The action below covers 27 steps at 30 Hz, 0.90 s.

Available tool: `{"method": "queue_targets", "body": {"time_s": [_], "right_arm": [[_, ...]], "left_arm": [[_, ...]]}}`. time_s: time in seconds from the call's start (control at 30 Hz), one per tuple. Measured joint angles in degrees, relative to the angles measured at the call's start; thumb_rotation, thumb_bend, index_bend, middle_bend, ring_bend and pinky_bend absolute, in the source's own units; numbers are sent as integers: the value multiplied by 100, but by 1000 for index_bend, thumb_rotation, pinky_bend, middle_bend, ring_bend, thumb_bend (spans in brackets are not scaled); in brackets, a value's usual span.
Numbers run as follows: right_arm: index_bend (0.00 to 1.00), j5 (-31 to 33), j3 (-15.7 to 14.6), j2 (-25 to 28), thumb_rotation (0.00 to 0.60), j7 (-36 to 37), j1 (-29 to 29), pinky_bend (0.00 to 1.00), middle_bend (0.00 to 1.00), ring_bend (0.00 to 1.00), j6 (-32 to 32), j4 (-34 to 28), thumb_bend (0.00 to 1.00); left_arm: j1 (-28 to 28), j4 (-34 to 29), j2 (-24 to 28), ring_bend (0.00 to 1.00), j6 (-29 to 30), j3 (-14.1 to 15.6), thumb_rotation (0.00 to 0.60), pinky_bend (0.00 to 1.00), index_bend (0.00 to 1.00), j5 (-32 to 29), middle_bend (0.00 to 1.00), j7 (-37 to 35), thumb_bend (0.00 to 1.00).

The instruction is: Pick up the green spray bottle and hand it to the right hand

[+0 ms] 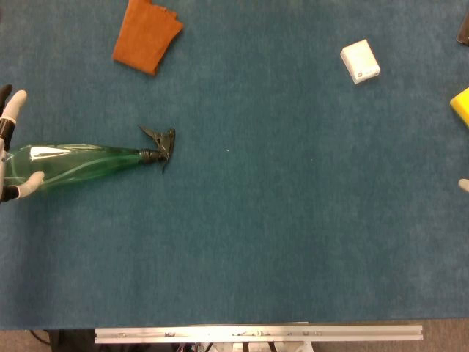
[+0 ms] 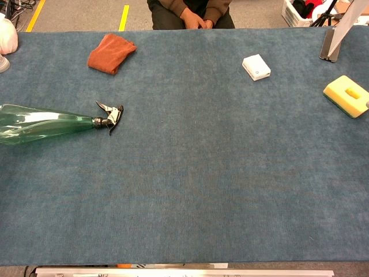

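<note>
I see the green bottle (image 1: pixel 80 165) lying on its side at the table's (image 1: pixel 293 235) left edge, black nozzle (image 1: pixel 160 146) pointing right. My left hand (image 1: pixel 11 147) hovers above its base, fingers (image 1: pixel 16 106) spread, not touching or gripping it. Of my right hand (image 1: pixel 464 185), only a tip shows at the right edge.

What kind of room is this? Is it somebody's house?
Probably not a house; more likely a lab or workshop. A big table with blue felt holds test things like a green spray bottle, yellow floor tape marks the ground, and a person sits watching.
</note>
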Motion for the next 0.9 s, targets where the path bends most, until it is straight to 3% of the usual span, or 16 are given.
{"method": "queue_targets", "body": {"time_s": [0.33,0.6,0.9], "right_arm": [[0,-137,118,132,600,60,87,0,3,0,13,-55,24],[0,-233,168,228,600,143,151,0,3,0,-1,-109,24],[0,-215,151,216,600,346,159,0,3,0,-65,-18,24]], "left_arm": [[-138,-54,156,0,-465,-13,600,114,7,-329,0,120,166],[-418,-199,234,0,-995,46,600,87,0,-1151,0,1108,155],[-806,-222,-16,0,-1281,83,600,87,0,-2159,0,2130,150]]}}
